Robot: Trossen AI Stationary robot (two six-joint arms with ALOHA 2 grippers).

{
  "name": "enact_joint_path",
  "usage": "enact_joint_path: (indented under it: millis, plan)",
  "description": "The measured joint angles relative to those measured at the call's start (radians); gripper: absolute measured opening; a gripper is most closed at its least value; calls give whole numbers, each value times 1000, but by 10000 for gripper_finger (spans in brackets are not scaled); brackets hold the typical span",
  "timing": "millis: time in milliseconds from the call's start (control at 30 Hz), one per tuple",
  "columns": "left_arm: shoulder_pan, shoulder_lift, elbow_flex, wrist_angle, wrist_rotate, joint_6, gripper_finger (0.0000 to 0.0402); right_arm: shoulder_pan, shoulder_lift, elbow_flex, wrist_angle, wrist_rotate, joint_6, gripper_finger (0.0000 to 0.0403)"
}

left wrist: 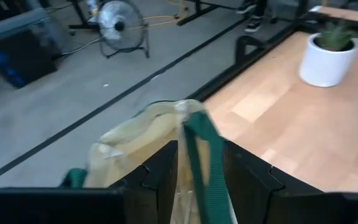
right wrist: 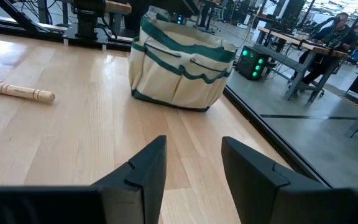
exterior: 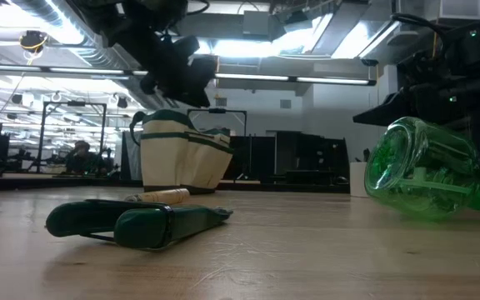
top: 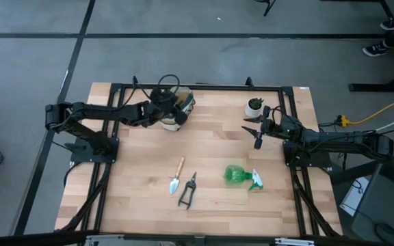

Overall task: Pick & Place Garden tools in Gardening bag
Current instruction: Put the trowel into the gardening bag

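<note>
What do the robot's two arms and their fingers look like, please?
Both the left arm and the right arm are dark, slim and jointed, on black bases at the table's sides. Each ends in two flat, angular black fingers, with dark cables looping near the left wrist.

one bag point(top: 178, 108), one trowel point(top: 176, 177), one shears point(top: 187, 190), one spray bottle point(top: 241, 176), one potted plant point(top: 254, 106)

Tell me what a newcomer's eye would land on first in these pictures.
The left gripper hangs right over the beige gardening bag at the table's far edge, its open fingers either side of a green loop handle. Next comes the bright green spray bottle lying on its side toward the near right, with the trowel and pruning shears side by side at the near middle. The right gripper waits open by the small potted plant.
</note>
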Motion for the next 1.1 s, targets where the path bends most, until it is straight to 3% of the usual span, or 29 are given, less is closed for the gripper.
enact_joint_path:
  millis: [233, 633, 1100]
  plan:
    - [-33, 0, 0, 31, 73, 0, 119, 0, 0, 0, 0, 0, 0, 158]
    - [-146, -1, 0, 55, 323, 35, 117, 0, 0, 0, 0, 0, 0, 158]
    - [-372, -1, 1, -36, 405, 48, 117, 0, 0, 0, 0, 0, 0, 158]
